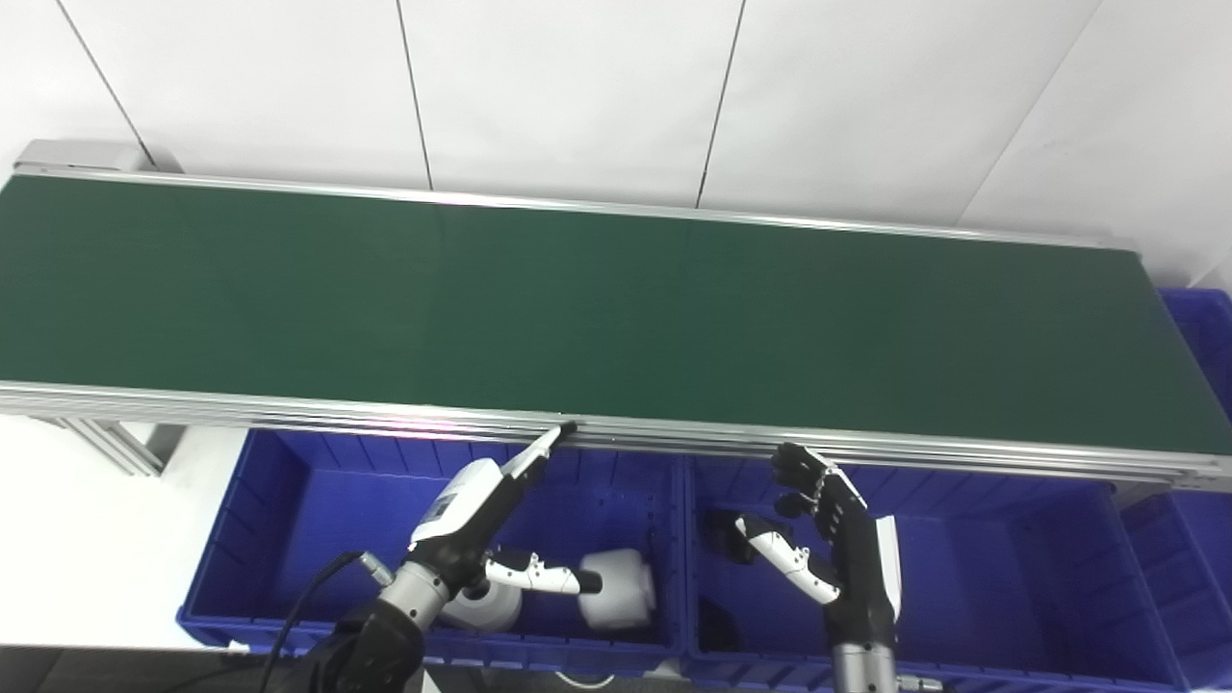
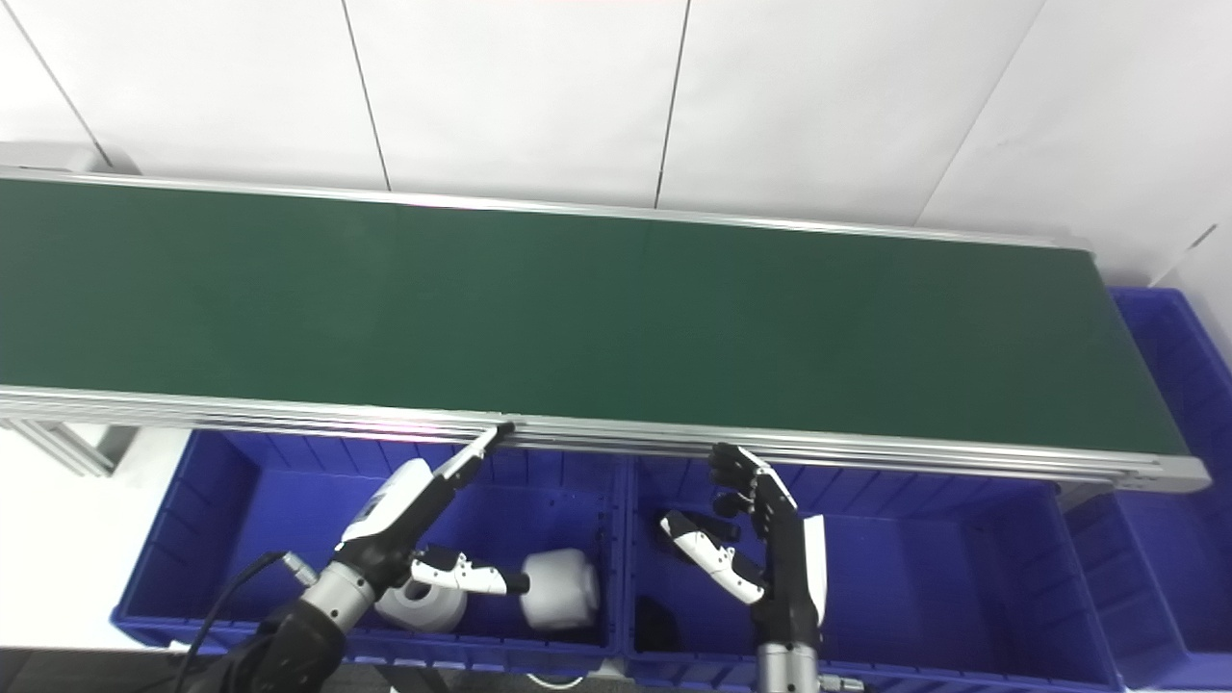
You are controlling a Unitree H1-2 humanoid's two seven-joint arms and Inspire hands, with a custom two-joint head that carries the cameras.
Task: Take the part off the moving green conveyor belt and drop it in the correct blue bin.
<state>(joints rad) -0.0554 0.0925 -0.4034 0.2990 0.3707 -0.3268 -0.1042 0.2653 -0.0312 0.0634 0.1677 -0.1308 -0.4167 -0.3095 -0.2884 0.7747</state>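
Note:
The green conveyor belt (image 1: 577,308) runs across the view and carries no part. My left hand (image 1: 481,505) is open and empty over the left blue bin (image 1: 289,500), fingers straight toward the belt's near rail, thumb out to the right. My right hand (image 1: 833,525) is open and empty over the middle blue bin (image 1: 1011,568), fingers slightly curled, just below the rail. Two white cylindrical parts (image 1: 616,587) lie in the left bin under my left hand. Dark parts (image 1: 717,534) lie in the middle bin.
The belt's aluminium near rail (image 1: 674,438) runs just beyond both hands. A third blue bin (image 1: 1203,337) stands at the belt's right end. A metal frame leg (image 1: 111,443) stands at the left over the white floor.

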